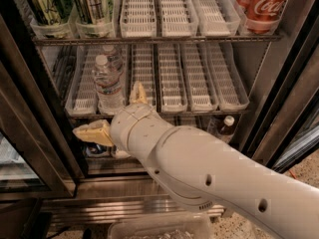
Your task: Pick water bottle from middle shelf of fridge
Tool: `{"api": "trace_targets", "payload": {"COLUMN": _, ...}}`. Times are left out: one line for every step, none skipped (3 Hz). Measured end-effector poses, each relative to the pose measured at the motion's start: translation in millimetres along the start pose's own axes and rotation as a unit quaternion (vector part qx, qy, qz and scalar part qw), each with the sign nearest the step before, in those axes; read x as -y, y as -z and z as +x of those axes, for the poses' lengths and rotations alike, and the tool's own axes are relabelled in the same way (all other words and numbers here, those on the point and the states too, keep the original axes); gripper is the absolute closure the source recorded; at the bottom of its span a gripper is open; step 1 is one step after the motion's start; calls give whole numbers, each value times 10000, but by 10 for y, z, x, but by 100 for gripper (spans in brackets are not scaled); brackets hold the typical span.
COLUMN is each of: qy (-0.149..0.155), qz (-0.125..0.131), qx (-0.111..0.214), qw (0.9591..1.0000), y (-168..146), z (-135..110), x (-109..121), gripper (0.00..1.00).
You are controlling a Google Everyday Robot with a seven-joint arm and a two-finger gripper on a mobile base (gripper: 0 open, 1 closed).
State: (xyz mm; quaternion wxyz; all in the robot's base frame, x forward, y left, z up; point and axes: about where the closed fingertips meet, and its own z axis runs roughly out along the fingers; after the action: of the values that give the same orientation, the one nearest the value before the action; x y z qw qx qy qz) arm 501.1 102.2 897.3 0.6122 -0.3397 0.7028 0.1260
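Observation:
The water bottle [107,81] stands upright at the front of the second lane from the left on the middle shelf [172,81] of the fridge [30,108]. It is clear and ribbed, with a white cap and a label band. A second similar bottle [116,58] stands right behind it. My gripper [107,109] is open, just in front of and below the bottle's base. One yellowish finger [92,132] points left below the shelf edge. The other finger [138,92] points up to the right of the bottle. Neither touches the bottle.
Green cans [47,4] and red Coca-Cola cans [261,4] stand on the shelf above. A small dark-liquid bottle [227,126] sits on the lower shelf at right. The open door frame [294,108] stands at right. A clear bin [159,228] lies at the bottom.

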Motion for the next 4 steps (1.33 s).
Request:
{"api": "trace_targets", "payload": {"qy": -57, "qz": 269, "qx": 52, "qw": 9996, "y": -49, "z": -24, "x": 40, "gripper": 0}}
{"api": "trace_targets", "payload": {"qy": -346, "qz": 642, "qx": 167, "qw": 9972, "y": -179, "z": -25, "x": 62, "gripper": 0}}
{"api": "trace_targets", "payload": {"qy": -584, "qz": 1051, "qx": 278, "qw": 9924, "y": -295, "z": -16, "x": 158, "gripper": 0}}
{"api": "trace_targets", "payload": {"qy": -625, "qz": 1492, "qx": 385, "qw": 9861, "y": -386, "z": -17, "x": 283, "gripper": 0}}
